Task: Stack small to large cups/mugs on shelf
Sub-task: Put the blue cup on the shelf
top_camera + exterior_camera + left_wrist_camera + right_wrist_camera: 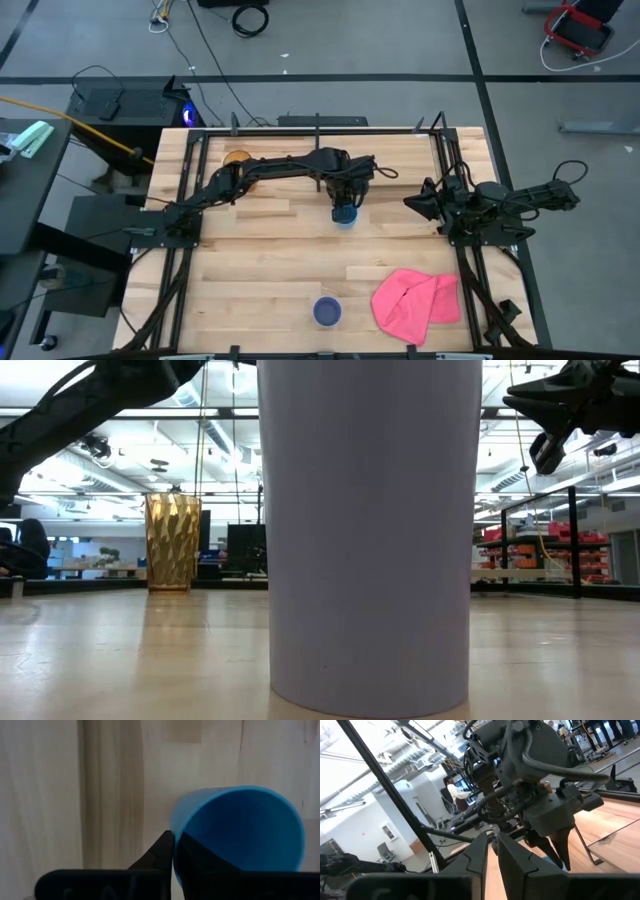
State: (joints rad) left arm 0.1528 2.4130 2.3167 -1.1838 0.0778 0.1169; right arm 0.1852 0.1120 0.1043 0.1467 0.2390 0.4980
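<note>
Table first: butcher-block top, black frame rods along its edges; no shelf board can be told apart from above. Left arm reaches from the left side across to mid-table, left gripper directly over the blue cup. Its wrist view shows the fingers pinching the blue cup's rim, one inside and one outside the wall, the cup just above or on the wood; which, cannot tell. Right arm parked folded at the right edge, right gripper idle, its jaws close together with a thin gap, holding nothing. Pink cloth near the front right. Amber tumbler stands at the back left, partly under the left arm. Lavender cup stands at the front centre, well apart from both others. Judged step: blue cup in hand, being carried or set down mid-table; nothing nested yet. Next move likely calls for a clean release without tipping the cup, then fetching the lavender cup.
</note>
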